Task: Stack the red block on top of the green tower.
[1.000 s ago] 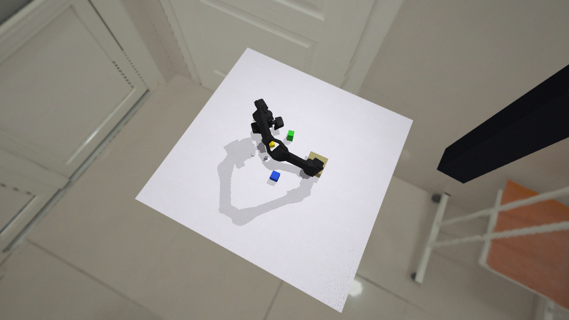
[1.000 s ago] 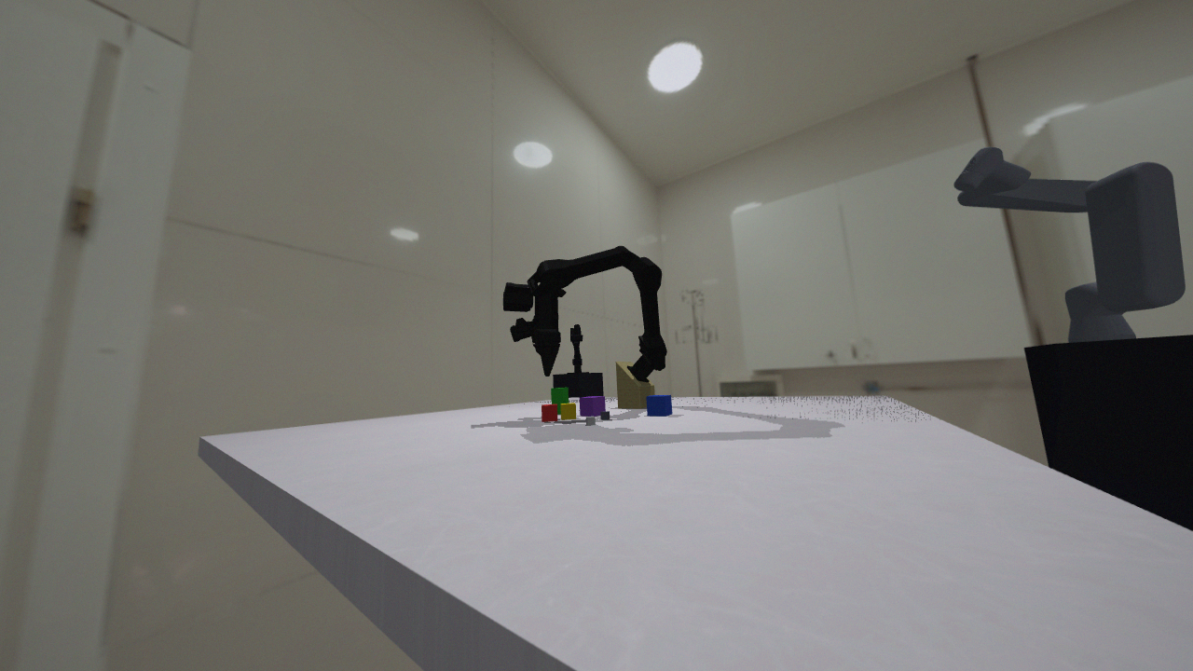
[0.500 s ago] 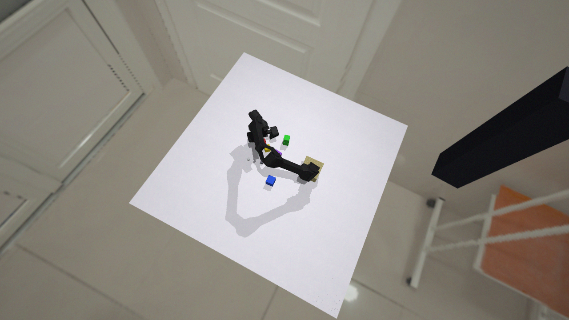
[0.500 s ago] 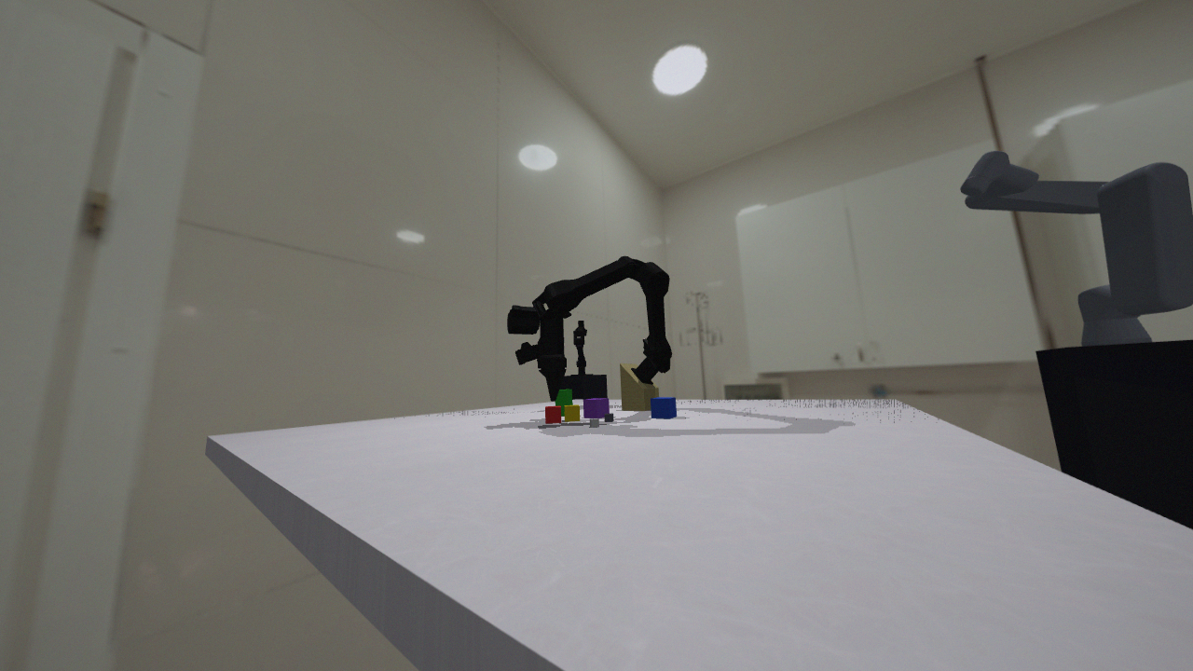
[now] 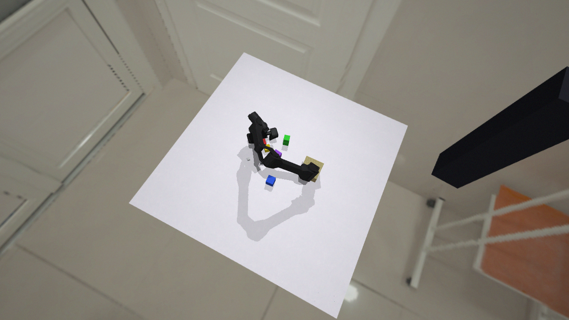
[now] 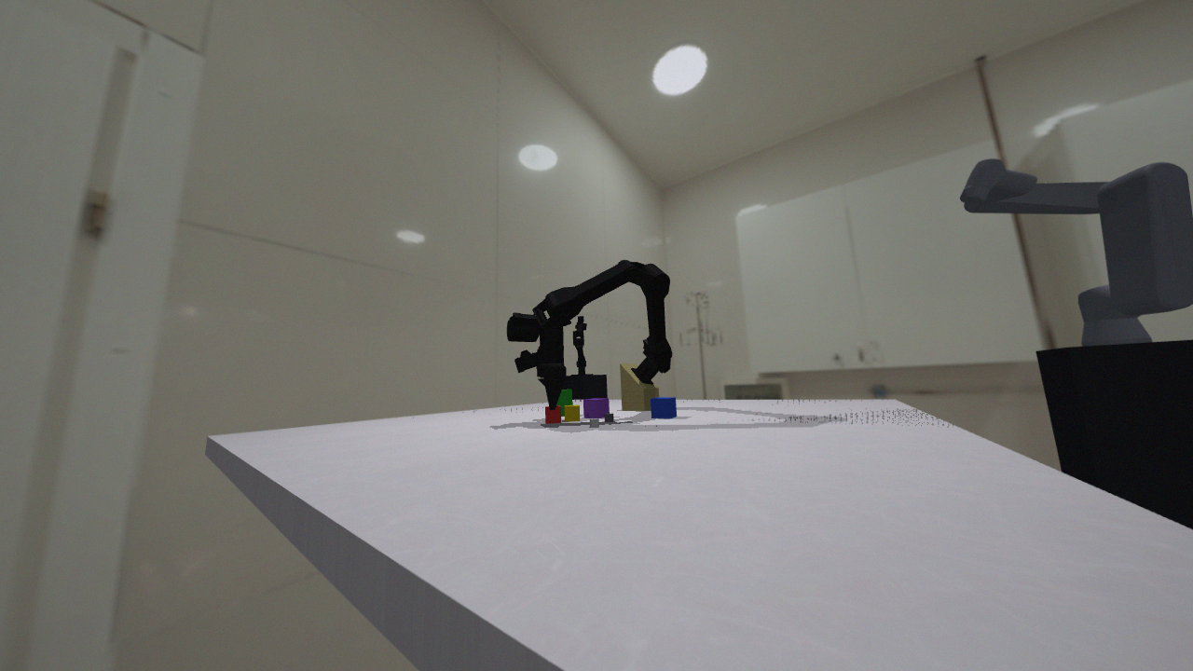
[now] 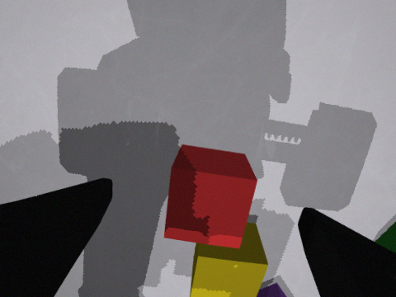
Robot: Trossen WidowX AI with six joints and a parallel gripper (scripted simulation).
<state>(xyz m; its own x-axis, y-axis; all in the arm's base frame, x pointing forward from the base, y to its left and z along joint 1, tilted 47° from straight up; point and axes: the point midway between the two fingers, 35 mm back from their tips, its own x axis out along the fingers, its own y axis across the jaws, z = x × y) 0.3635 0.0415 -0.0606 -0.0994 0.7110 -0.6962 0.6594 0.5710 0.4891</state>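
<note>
In the top view, a light grey block (image 5: 248, 159) (image 6: 594, 423) lies leftmost, left of the middle of the white surface (image 5: 318, 107) (image 6: 667, 500) (image 7: 37, 45). Next comes the pincer (image 5: 262, 137) (image 6: 553, 406) (image 7: 207, 204), pointing straight down and spread wide with nothing gripped. The red block (image 5: 264, 141) (image 6: 552, 415) (image 7: 219, 206) sits on the surface between its fingers, untouched by them in the wrist view. Just beside it stands the yellow block (image 5: 267, 150) (image 6: 572, 413) (image 7: 228, 274). The blue block (image 5: 270, 180) (image 6: 663, 407) is set just below and left of the middle, well apart from the red one. The purple block (image 5: 277, 153) (image 6: 596, 407) (image 7: 274, 291) is partly behind the arm (image 5: 292, 166) (image 6: 657, 312). Farther right, the green tower (image 5: 286, 140) (image 6: 566, 397) (image 7: 389, 241) stands upright just above the middle of the surface, the red block not on it. Rightmost, toward the lower-right edge, is a tan wedge-shaped mount (image 5: 311, 160) (image 6: 636, 396); from it the arm rises steeply, bends high at the elbow and slopes down to the wrist.
</note>
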